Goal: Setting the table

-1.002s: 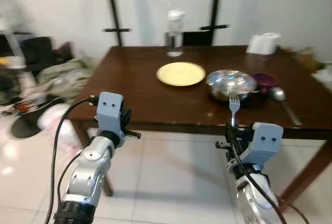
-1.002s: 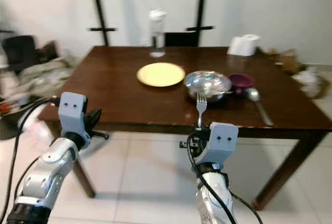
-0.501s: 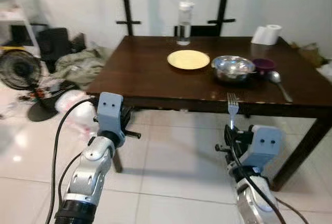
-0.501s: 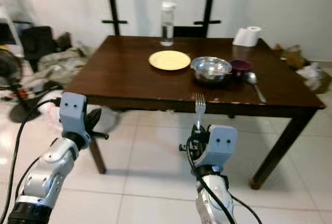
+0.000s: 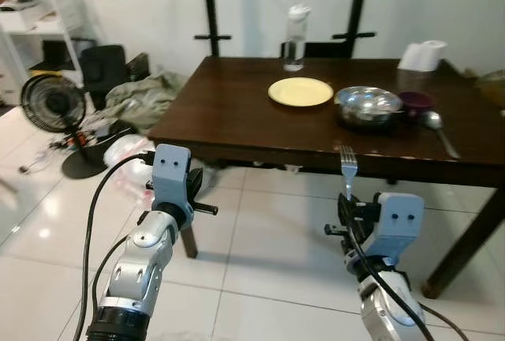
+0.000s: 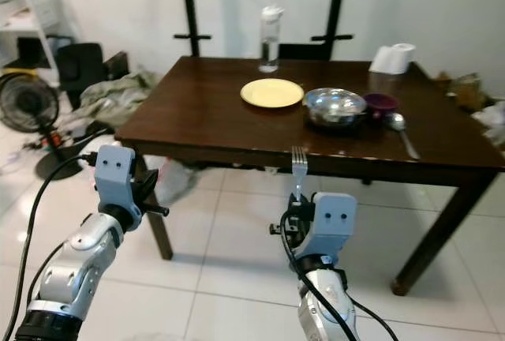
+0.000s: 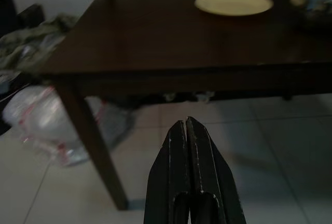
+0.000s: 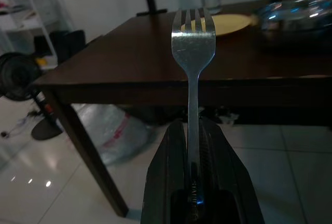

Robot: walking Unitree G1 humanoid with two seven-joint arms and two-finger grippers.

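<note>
Fork-holding is falling to the right gripper (image 8: 194, 130): left gripper (image 7: 187, 130) is hanging with fingers pressed together, while the right is clamping an upright silver metal fork (image 8: 193, 42) before the dark wooden table (image 6: 205, 112) carrying 1 round yellow plate (image 6: 271, 92).

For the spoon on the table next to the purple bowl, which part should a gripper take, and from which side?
Probably the handle of the spoon, taken from above, fingers across its width. It lies flat on the table, head beside the purple bowl, and the thin handle runs toward the near edge, away from the dishes. The right gripper already holds a fork.
</note>
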